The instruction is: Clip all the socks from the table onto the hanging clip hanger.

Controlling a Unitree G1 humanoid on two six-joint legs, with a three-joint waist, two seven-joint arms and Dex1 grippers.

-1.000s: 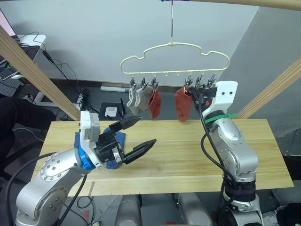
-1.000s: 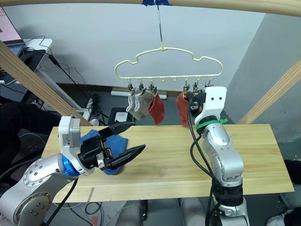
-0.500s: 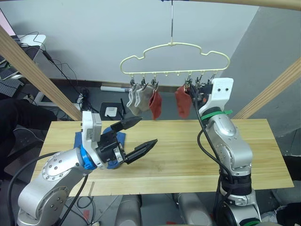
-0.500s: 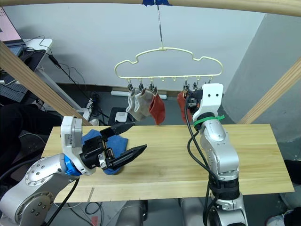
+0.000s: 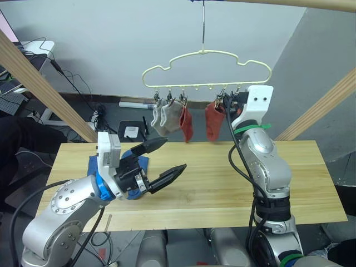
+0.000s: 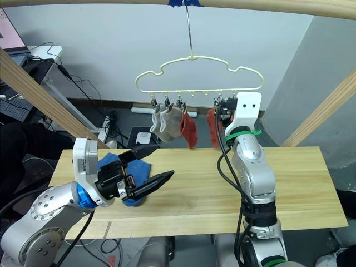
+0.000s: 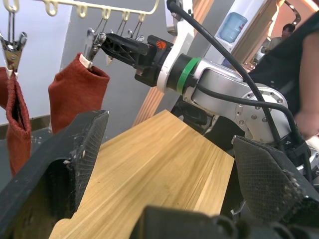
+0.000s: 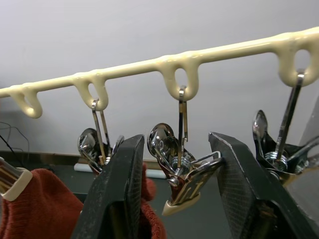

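We are moving our right gripper (image 8: 174, 199) along the clip hanger (image 5: 206, 54), its fingers spread on either side of a silver clip (image 8: 180, 169) without pressing it. Our left gripper (image 5: 158, 161) is hovering wide open and empty over the table (image 5: 222, 183), above the blue socks (image 6: 114, 167). Two grey socks (image 5: 164, 117) and two red socks (image 5: 213, 121) are hanging clipped.

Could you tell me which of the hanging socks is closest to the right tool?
The rust red sock nearer the right tool, hanging just beside it. The other red sock and the two grey socks hang further along the clip hanger.
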